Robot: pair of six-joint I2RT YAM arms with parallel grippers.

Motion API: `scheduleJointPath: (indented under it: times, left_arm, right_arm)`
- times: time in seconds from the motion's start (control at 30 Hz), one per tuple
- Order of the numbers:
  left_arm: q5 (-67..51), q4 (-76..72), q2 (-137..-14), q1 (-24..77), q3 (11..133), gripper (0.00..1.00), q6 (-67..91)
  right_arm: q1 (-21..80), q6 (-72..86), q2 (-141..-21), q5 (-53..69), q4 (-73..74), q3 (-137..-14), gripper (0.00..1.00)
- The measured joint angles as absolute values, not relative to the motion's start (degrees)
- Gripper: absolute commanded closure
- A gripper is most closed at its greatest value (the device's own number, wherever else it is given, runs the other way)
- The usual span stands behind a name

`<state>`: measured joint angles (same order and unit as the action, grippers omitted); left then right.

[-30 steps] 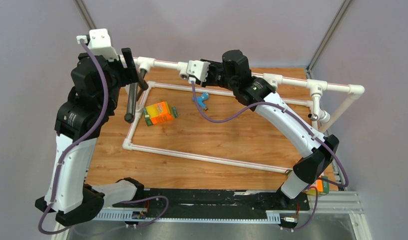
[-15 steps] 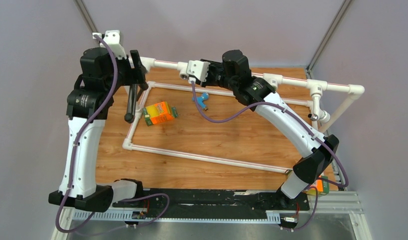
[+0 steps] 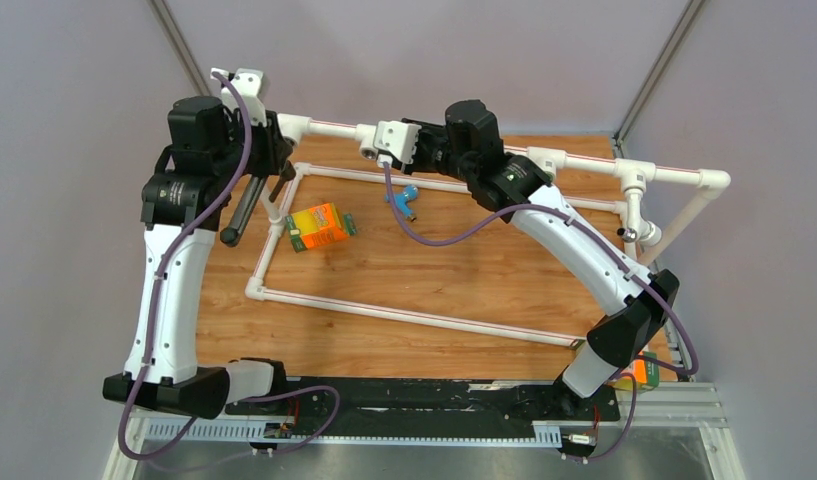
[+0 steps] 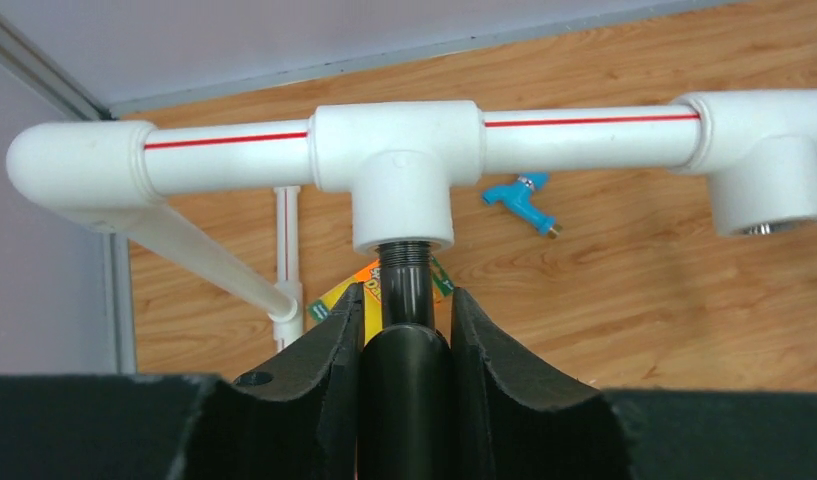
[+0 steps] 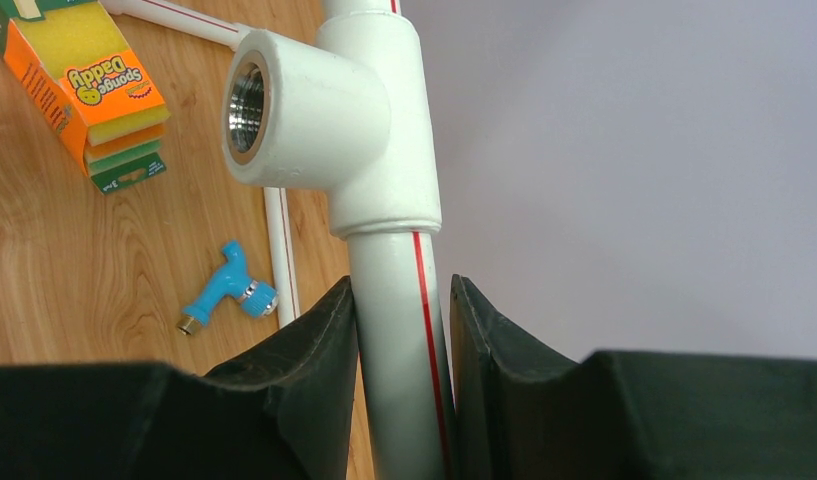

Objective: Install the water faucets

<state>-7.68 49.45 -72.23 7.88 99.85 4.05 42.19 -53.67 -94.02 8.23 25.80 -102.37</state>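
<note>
Compared with one second before, the left arm (image 3: 169, 290) had lowered its gripper and shifted it a little to the right. The lower end of the dark-brown faucet (image 3: 246, 205) had swung outward to the left, so that the tube hung tilted rather than nearly upright, and the left gripper (image 4: 404, 297) had narrowed onto it. Nearest the arm bases, the near bar of the white pipe frame (image 3: 414, 317) lay flat on the tabletop (image 3: 434, 270). Beyond it, inside the flat rectangle and toward the far left corner, lay an orange sponge box (image 3: 319, 226). The blue faucet (image 3: 406, 199) lay loose on the wood near the middle of the far edge, just beside the frame's far bar and apart from the box. Along the far edge ran the frame's raised rail (image 3: 334, 128). At its left end the left gripper's fingers (image 4: 334, 340) pressed both sides of the dark-brown faucet, whose threaded neck entered a tee socket (image 4: 402, 195); how deep the thread sat could not be told. Farther right the right gripper (image 5: 402, 295) was clasped round the raised rail, a finger on either side of the pipe, just beside a second tee socket (image 5: 284, 105) with a bare metal thread.
</note>
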Motion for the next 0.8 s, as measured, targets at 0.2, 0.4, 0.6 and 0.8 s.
scheduleJointPath:
  times: [0.2, 0.4, 0.6, 0.8]
  left_arm:
    - [-11.4, 51.2, -73.3, 7.9, 101.6, 0.76, -4.5]
    - [1.5, 55.6, -76.1, 17.2, 105.7, 0.77, -13.5]
    - [21.4, 56.8, -77.7, 28.6, 105.7, 0.45, -18.5]
    - [23.3, 55.8, -80.1, 39.1, 107.8, 0.27, -12.1]
  right_arm:
    - [42.2, -53.7, -94.0, 8.3, 25.8, -102.3, 1.00]
    - [42.2, -53.6, -94.0, 8.0, 25.9, -102.4, 1.00]
    - [42.2, -53.6, -94.0, 8.0, 26.2, -102.4, 1.00]
    - [42.4, -53.3, -94.5, 8.5, 25.6, -102.8, 1.00]
